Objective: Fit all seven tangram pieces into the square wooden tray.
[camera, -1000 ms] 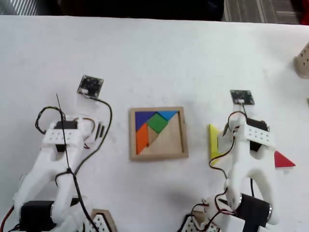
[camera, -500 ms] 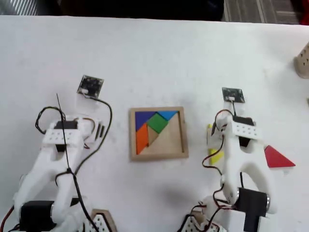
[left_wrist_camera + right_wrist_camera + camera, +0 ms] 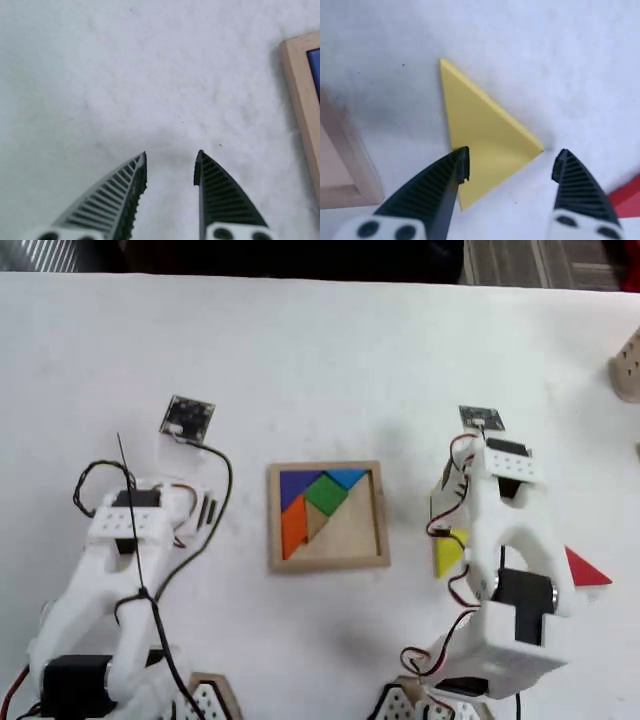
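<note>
The square wooden tray [image 3: 378, 515] lies mid-table and holds blue, green, light blue and orange pieces in its upper left part. A yellow triangle [image 3: 447, 550] lies just right of the tray, partly under the right arm. In the right wrist view my right gripper [image 3: 512, 160] is open above the yellow triangle [image 3: 480, 135], one finger over its edge and the other beyond its corner. A red triangle [image 3: 587, 571] lies further right on the table. My left gripper [image 3: 171, 167] is open over bare table left of the tray's edge [image 3: 300, 95].
A wooden pegged block [image 3: 627, 365] stands at the far right edge. Small wooden bases [image 3: 215, 698] sit near the front by the arms. Cables loop around both arms. The white tabletop stretches wide behind the tray.
The right arm has swung forward and slightly left over the yellow triangle, covering more of it. The red triangle is still exposed at its right. The left arm has kept still.
</note>
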Motion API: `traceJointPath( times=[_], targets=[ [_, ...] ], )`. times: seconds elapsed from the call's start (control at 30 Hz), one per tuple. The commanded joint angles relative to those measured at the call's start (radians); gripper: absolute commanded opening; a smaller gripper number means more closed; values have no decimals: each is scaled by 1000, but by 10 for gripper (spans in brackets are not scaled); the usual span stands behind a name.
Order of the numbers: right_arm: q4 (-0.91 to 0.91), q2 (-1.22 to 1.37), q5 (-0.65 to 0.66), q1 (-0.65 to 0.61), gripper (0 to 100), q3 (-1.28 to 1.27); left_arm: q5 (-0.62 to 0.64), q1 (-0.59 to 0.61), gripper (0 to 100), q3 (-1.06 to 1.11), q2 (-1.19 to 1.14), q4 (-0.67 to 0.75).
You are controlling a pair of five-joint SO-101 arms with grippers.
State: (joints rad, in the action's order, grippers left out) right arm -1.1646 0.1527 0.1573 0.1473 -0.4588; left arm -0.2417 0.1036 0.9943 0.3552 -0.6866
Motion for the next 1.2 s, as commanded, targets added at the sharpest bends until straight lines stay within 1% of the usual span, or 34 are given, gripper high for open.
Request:
traceJointPath(
  times=[0.0,0.07,0.13,0.27,0.4,0.57,0.6,0.67,0.8,0.9,1.03,1.07,1.17],
  targets=[
    [-18,53,-9,-15,187,52,-9,5,169,-5,36,15],
    [-19,58,-8,-16,136,55,-9,5,169,-5,36,15],
    [-18,51,-8,-18,116,55,-9,5,169,-5,36,15],
    [-12,50,37,-64,132,61,-9,5,169,-5,36,15],
    [4,48,40,-104,137,68,-9,15,169,-5,36,15],
    [4,33,48,-113,141,124,-9,21,169,-5,36,15],
    [-12,18,48,-113,154,143,-9,21,169,-5,36,15],
    [-51,-25,48,-120,211,163,-9,21,169,-5,36,17],
    [-94,-91,49,-179,318,137,-9,21,169,-5,36,18],
    [-58,-90,49,-217,327,72,-9,21,169,-5,36,18],
    [28,-56,51,-216,327,26,-9,21,169,-5,36,20],
    [44,-38,61,-208,327,26,-9,21,169,-5,36,20],
    [65,25,150,-193,327,58,-9,21,169,-5,36,18]
  ],
)
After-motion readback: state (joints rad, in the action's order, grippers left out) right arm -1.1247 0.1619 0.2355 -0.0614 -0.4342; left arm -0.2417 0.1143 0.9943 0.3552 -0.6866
